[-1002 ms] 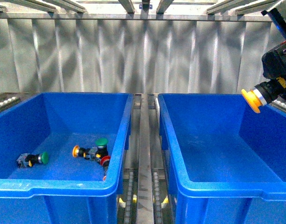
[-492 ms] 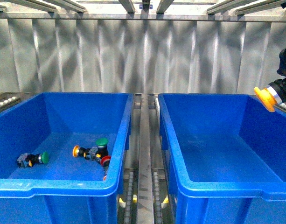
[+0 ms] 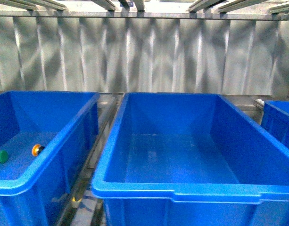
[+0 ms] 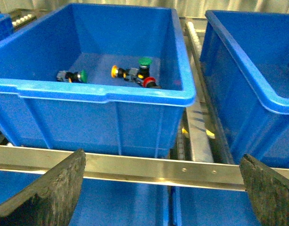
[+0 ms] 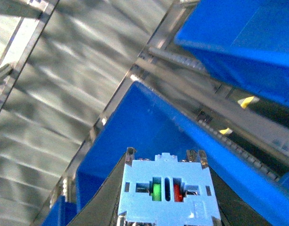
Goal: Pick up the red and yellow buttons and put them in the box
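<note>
My right gripper (image 5: 165,214) clamps a push-button (image 5: 167,190) above a blue bin (image 5: 149,141); my left gripper (image 4: 163,188) hangs spread wide.

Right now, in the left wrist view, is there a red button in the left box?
Yes, a red-capped button lies in the box.

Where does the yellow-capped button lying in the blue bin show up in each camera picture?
Front view: the yellow-capped button is at the far left, on the floor of the left bin.
Left wrist view: it lies on that bin's floor, between two green caps.
Right wrist view: not in it; a white-backed button sits between the fingers.
Shared landmark: the lying green-capped button beside it.
</note>
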